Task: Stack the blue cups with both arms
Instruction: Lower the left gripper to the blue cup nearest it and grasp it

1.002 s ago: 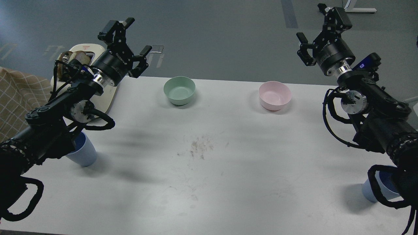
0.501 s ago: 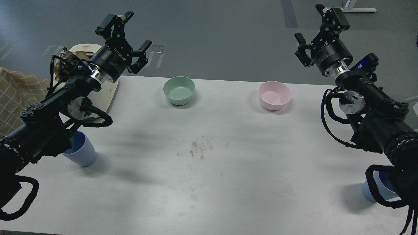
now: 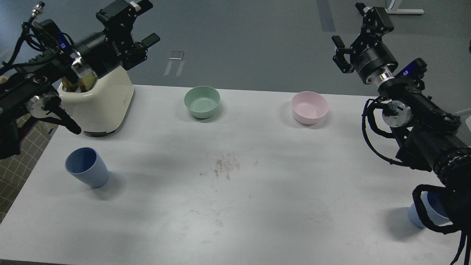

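Head view: no legible txt; blue cups (image 3: pixel 87 166) (image 3: pixel 428 213) far apart.

Two matte light-blue plastic tumblers, far apart on the white bench (image 3: pixel 235 206)

The left tumbler (image 3: pixel 87 172) stands upright and unobstructed near the bench's left edge; the right tumbler (image 3: pixel 423 215) stands at the near right corner, partly hidden behind black cable.

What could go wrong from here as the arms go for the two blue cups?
1. The right blue cup stands near the table's front right edge, half hidden behind the right arm's cables; a blind approach could knock it off.
2. The left gripper hangs open right above the cream toaster; lowering toward the left blue cup could clip it.
3. Both cups are far apart, with the right gripper raised far from its cup.
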`<state>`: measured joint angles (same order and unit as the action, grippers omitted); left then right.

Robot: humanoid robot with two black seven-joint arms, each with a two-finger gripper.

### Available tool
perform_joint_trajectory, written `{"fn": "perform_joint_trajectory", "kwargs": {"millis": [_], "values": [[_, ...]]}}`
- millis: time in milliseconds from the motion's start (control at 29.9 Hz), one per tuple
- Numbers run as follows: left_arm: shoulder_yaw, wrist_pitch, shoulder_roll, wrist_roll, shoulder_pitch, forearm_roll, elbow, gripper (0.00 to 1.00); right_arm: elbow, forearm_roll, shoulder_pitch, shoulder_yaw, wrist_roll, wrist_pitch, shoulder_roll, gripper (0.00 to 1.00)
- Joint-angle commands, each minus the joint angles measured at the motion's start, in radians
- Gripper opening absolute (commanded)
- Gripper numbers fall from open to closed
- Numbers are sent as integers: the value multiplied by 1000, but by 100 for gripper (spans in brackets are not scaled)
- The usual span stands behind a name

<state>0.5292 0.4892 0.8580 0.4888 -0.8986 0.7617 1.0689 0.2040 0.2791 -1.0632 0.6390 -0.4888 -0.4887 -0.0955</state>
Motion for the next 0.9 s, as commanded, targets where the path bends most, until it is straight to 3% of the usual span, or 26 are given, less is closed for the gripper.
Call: {"fn": "perform_joint_trajectory", "kwargs": {"millis": [0, 200, 367, 468, 568, 869], "values": [[2, 0, 191, 0, 10, 227, 156, 98, 5, 0, 0, -1, 0, 0, -3, 100], [-9, 0, 450, 0, 30, 516, 341, 98, 14, 2, -3, -4, 0, 0, -3, 100], [-69, 0, 587, 0, 86, 778, 390, 98, 15, 5, -11, -5, 0, 0, -3, 100], [-182, -1, 621, 0, 87, 888, 384, 98, 17, 5, -11, -5, 0, 0, -1, 100], [-326, -128, 631, 0, 86, 912, 379, 98, 18, 5, -11, -5, 0, 0, -1, 100], [-393, -144, 537, 0, 93, 901, 261, 98, 20, 6, -11, -5, 0, 0, -1, 100]]}}
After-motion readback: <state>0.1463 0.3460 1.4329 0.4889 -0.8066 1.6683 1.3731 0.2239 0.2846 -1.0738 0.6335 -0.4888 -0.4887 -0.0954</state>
